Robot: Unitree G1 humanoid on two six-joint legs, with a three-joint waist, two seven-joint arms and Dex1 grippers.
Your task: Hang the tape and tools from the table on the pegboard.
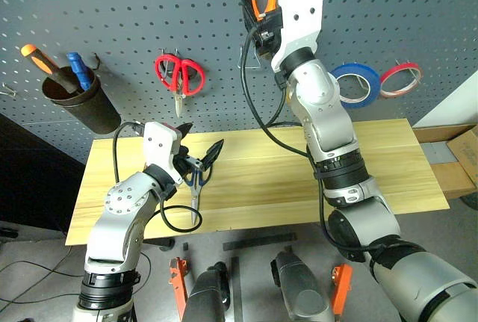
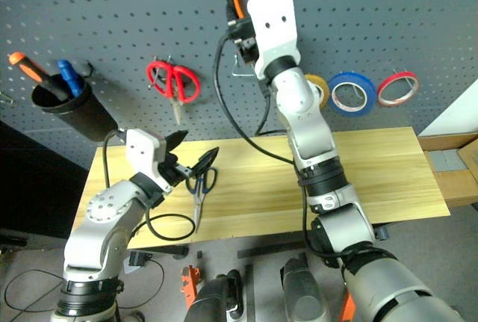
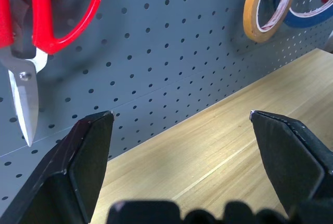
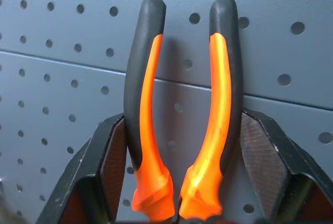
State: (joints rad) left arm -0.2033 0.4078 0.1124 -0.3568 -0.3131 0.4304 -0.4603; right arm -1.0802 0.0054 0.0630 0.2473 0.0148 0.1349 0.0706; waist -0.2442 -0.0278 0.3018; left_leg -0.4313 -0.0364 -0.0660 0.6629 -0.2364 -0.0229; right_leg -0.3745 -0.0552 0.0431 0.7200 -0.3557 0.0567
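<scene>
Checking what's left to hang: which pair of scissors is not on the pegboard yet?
The dark-handled scissors, lying on the table by the open left gripper. The red-handled scissors hang on the pegboard.

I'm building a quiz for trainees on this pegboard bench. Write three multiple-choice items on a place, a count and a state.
1. Where do the dark-handled scissors lie?
A. on the table
B. on the pegboard
C. in the black cup

2. How many tape rolls hang on the pegboard?
A. one
B. two
C. three

3. What does the right claw grip?
A. nothing
B. orange-and-black pliers
C. a screwdriver

Key: 1 A, they rest on the wood near the open left claw. 2 C, yellow tape, blue roll and red roll. 3 B, the handles sit between its fingers.
</scene>
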